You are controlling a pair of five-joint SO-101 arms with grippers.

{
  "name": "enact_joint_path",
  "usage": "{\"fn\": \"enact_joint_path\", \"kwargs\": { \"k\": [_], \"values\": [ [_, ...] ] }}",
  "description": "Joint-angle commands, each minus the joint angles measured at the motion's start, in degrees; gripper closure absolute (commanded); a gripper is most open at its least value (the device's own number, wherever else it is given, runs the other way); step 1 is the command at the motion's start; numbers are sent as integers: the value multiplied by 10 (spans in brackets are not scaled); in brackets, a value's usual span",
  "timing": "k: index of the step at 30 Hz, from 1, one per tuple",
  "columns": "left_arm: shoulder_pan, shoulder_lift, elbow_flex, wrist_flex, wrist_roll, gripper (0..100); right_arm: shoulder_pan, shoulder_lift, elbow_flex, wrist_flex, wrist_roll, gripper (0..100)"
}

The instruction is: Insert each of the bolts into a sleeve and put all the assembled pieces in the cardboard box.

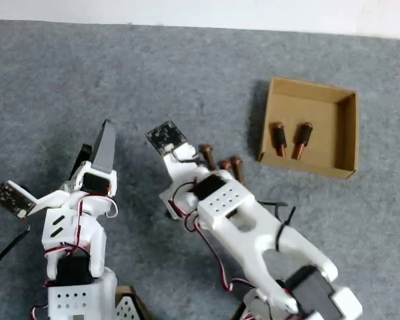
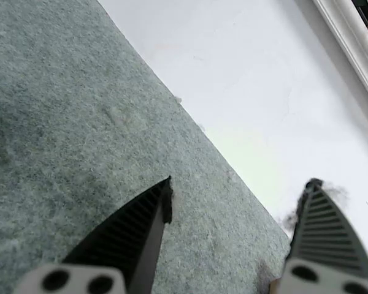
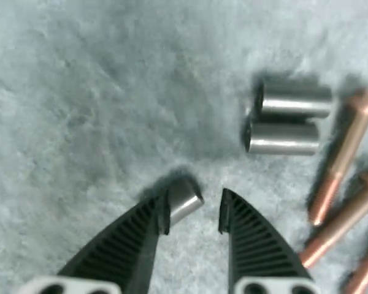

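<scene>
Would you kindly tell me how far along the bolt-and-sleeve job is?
Done: two assembled pieces lie in the cardboard box. In hand: the right gripper, open, brackets one sleeve on the mat. Remaining: three bolts and two more sleeves lie loose.

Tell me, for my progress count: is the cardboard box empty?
Not empty: two sleeved bolts lie side by side inside the cardboard box.

There was plenty of bare bench [image 1: 187,73] ahead of the left hand [image 2: 239,190], nothing in its way. The right hand [image 3: 193,211] had it tighter: one sleeve [image 3: 184,201] sat between its spread fingers [image 3: 135,239], with two more sleeves [image 3: 294,101] and loose bolts [image 3: 340,165] crowded close by. The cardboard box [image 1: 313,90] had free floor beside two assembled pieces [image 1: 302,139].
</scene>
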Motion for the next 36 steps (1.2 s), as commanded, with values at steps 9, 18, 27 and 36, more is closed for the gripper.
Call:
{"fn": "enact_joint_path", "kwargs": {
  "k": [9,18,27,36],
  "values": [
    [-3,-8,12,-4,4,691,-27,89,-67,19,-24,871],
    [-3,-8,12,-4,4,691,-26,112,-63,20,-22,871],
    [-3,-8,12,-3,4,691,-24,123,-67,59,-21,871],
    [-3,-8,12,-3,4,691,-18,123,-67,80,-13,871]
  ]
}}
